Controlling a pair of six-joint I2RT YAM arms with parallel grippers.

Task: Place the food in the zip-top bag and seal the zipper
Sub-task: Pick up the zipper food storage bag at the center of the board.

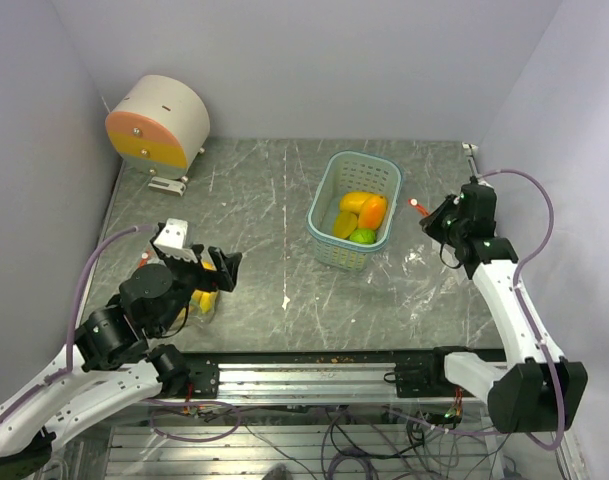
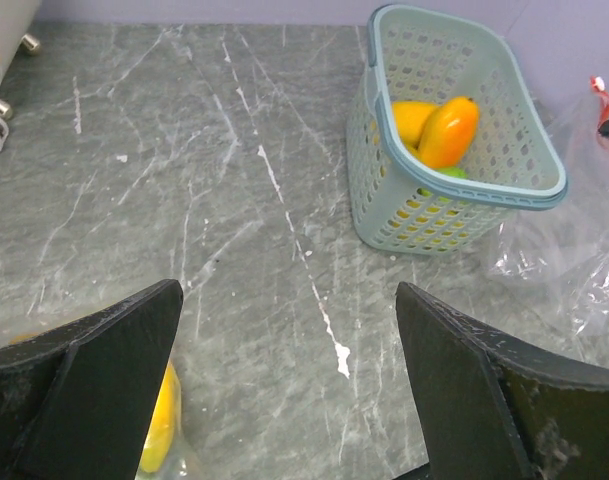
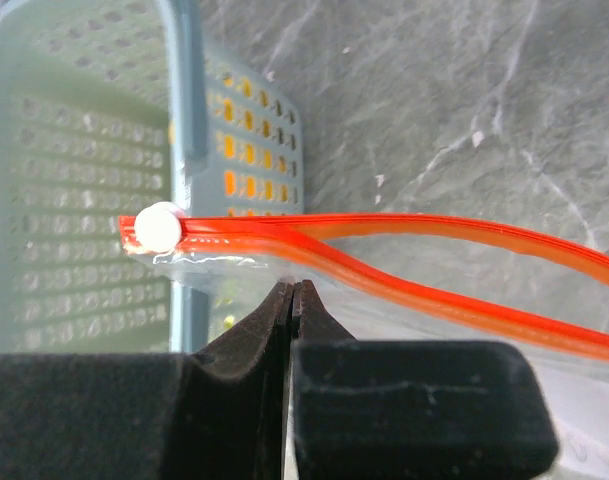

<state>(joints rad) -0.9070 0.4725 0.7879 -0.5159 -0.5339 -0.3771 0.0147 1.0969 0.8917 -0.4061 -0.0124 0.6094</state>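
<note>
With the right gripper [image 3: 294,300] clamped on the zip-top bag [image 2: 559,265] just under its zipper [image 3: 404,222], held the parted mouth beside the basket [image 1: 322,195]. Hovered the left gripper [image 2: 287,300], jaws wide and empty, over a yellow piece [image 2: 162,430]; showed most food [image 1: 359,215] in the basket. Judged loading not yet begun, next needing a fruit pickup and a steady bag mouth.

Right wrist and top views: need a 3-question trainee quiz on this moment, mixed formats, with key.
1. True or false: the jaws of the right arm are shut on the clear crinkly zip-top bag just below its red-orange zipper strip.
2. Where is the orange-yellow toy mango? A) in the pale teal slotted plastic basket B) in the bag C) beside the basket
3. Fill in: the jaws of the left arm stand ___.
Key: 1 true; 2 A; 3 open.
</note>
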